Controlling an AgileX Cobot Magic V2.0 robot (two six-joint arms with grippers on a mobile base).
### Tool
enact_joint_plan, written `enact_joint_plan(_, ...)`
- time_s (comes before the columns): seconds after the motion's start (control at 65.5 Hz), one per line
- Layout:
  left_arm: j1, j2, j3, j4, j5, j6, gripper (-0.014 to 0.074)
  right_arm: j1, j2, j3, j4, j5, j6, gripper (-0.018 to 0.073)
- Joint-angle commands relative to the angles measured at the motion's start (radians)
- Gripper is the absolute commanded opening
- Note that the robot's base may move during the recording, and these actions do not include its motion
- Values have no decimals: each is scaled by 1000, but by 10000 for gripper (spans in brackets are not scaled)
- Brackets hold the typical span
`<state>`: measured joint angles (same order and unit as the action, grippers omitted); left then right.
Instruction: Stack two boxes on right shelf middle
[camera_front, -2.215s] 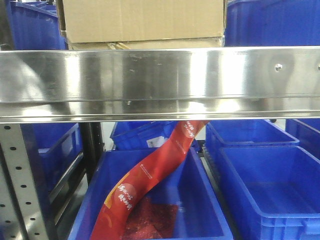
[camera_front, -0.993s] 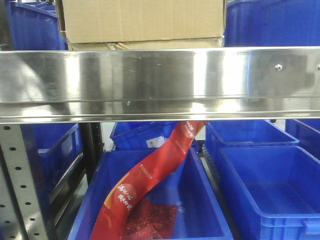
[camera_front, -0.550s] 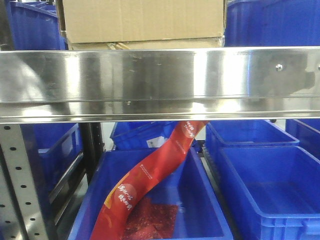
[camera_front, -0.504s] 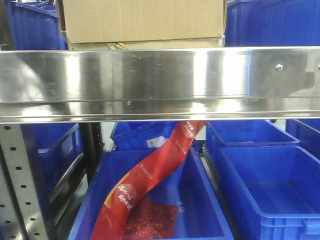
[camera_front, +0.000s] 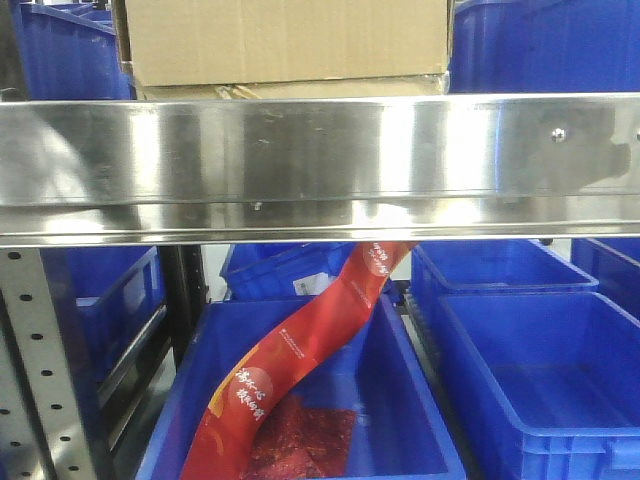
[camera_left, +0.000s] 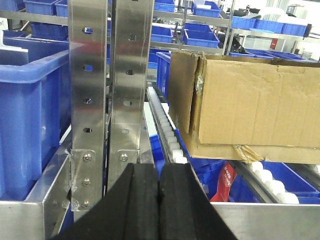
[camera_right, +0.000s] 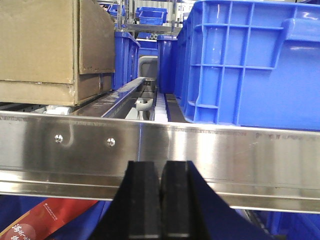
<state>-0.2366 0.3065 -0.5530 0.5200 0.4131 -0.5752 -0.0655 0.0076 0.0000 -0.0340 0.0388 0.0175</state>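
Both boxes sit up on the shiny stainless-steel shelf board (camera_front: 320, 165), stacked: the big tall plain brown cardboard box (camera_front: 285, 40) rests squarely on the wide flat brown cardboard box (camera_front: 290, 89), of which only a thin strip shows above the mirror-like front rim. From the left wrist view the flat one carries a glossy scrap of brown tape (camera_left: 245, 150) at its front edge, and the stack stands to the right of the perforated steel uprights (camera_left: 107, 95). A blue plastic bin (camera_right: 250, 65) stands just beside the stack on the right. The left tool (camera_left: 159, 200) has its black pads pressed together with nothing between them, in front of the uprights. The right tool (camera_right: 161, 205) is likewise closed and empty, level with the rim. Below hangs a red printed strip (camera_front: 300, 350), probably plastic film, trailing into a lower blue bin (camera_front: 400, 400).
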Motion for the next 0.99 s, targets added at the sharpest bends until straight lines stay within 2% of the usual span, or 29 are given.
enact_joint_plan(0.0, 5, -5, 0, -4, -20, -6, -101, -4, -8, 0, 5, -24, -4, -163)
enact_joint_plan(0.107, 15, -26, 32, -7, -8, 9, -101, -4, -8, 0, 5, -24, -4, -163)
enact_joint_plan(0.214, 58, -78, 123, -123, -40, 239, -101, -4, -8, 0, 5, -24, -4, -163)
enact_joint_plan(0.29, 113, -113, 215, -253, -129, 429, -101, -4, -8, 0, 5, -24, -4, -163)
enact_joint_plan(0.321, 139, -128, 258, -317, -176, 487, -101, -4, -8, 0, 5, -24, -4, -163)
enact_joint_plan(0.367, 171, -151, 306, -389, -230, 532, -101, -4, -8, 0, 5, -24, -4, -163)
enact_joint_plan(0.412, 214, -178, 360, -464, -284, 545, -101, -4, -8, 0, 5, -24, -4, -163)
enact_joint_plan(0.474, 259, -210, 409, -520, -308, 545, -101, -4, -8, 0, 5, -24, -4, -163)
enact_joint_plan(0.596, 312, -290, 464, -520, -293, 545, -101, -4, -8, 0, 5, -24, -4, -163)
enact_joint_plan(0.703, 330, -307, 511, -520, -310, 545, -101, -4, -8, 0, 5, -24, -4, -163)
enact_joint_plan(0.81, 306, -307, 553, -520, -336, 545, -101, -4, -8, 0, 5, -25, -4, -163)
enact_joint_plan(0.901, 245, -307, 553, -520, -372, 545, -101, -4, -8, 0, 5, -25, -4, -163)
enact_joint_plan(0.978, 201, -307, 553, -509, -357, 545, -101, -4, -8, 0, 5, -25, -4, -163)
